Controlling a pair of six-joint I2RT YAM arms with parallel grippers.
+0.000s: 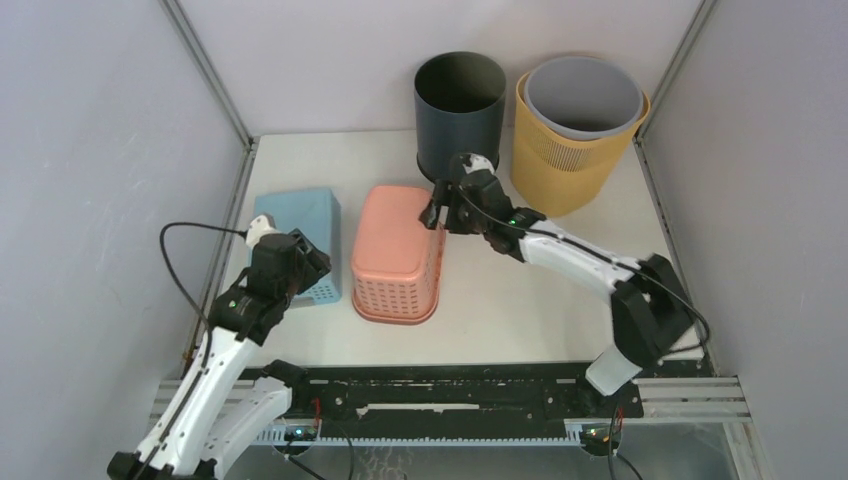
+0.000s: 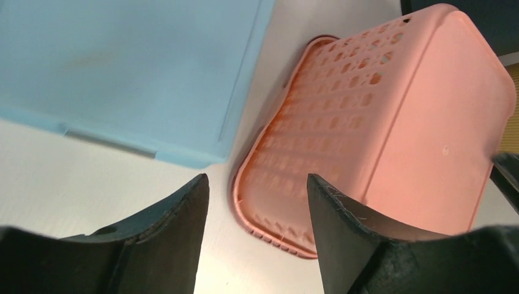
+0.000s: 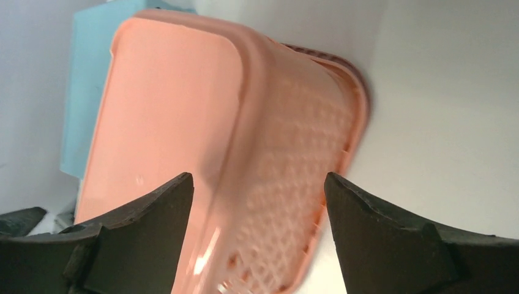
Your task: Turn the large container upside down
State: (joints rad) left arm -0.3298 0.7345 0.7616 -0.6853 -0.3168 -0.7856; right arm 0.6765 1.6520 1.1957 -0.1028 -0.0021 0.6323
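Soft, bright light from above fills the top view evenly, leaving only faint shadows on the white surface beside the pink basket. In the left wrist view the blue basket looks slightly soft and the left fingers are near-black. In the right wrist view the pink basket's lattice side is smeared with blur, and the right fingers sit in shadow

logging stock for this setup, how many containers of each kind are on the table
Rectangular baskets: 2, the pink basket and the blue basket
Round bins: 3, the dark bin, the yellow bin and the grey bin nested inside it
Total: 5
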